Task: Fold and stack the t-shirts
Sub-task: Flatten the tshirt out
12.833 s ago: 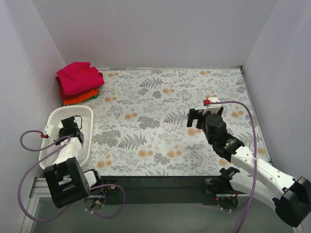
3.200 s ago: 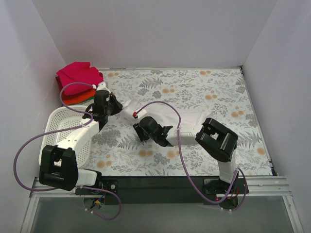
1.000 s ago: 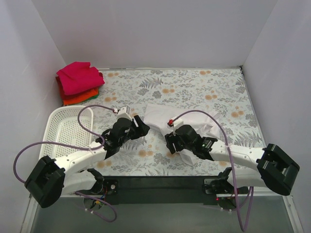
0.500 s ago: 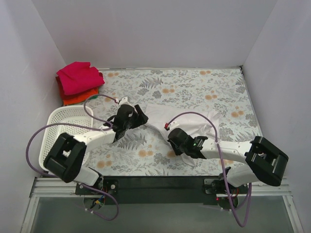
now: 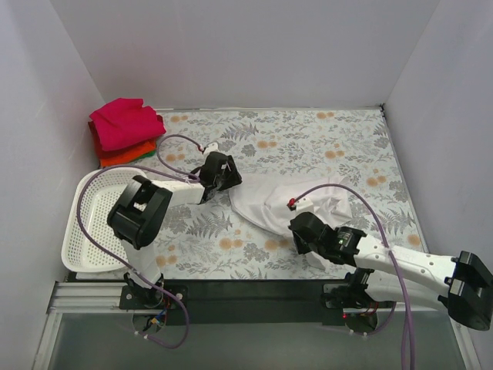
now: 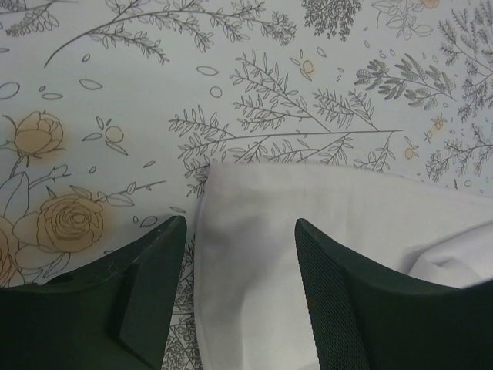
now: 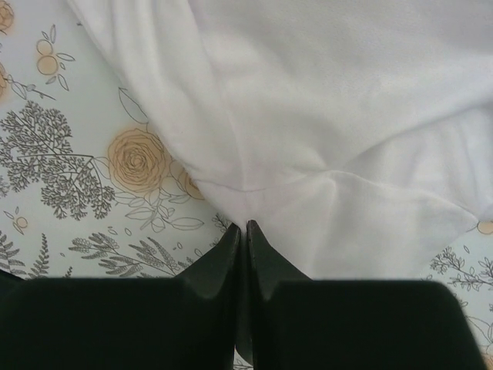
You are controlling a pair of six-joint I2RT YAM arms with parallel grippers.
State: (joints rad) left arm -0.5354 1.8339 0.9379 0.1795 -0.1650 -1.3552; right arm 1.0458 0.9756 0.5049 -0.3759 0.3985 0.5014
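Left wrist view: my left end effector (image 6: 239,230) hangs spread astride the far-left corner of the white t-shirt (image 6: 308,254). Right end effector (image 7: 243,231) is clenched on its near hem. The shirt lies rumpled on the worktop (image 5: 308,139); it looks limp and light, so I'd grip corners.

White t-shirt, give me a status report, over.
White t-shirt crumpled, not yet folded. Left hand open, straddling its corner. Right hand shut on its edge. Nothing lying on it.
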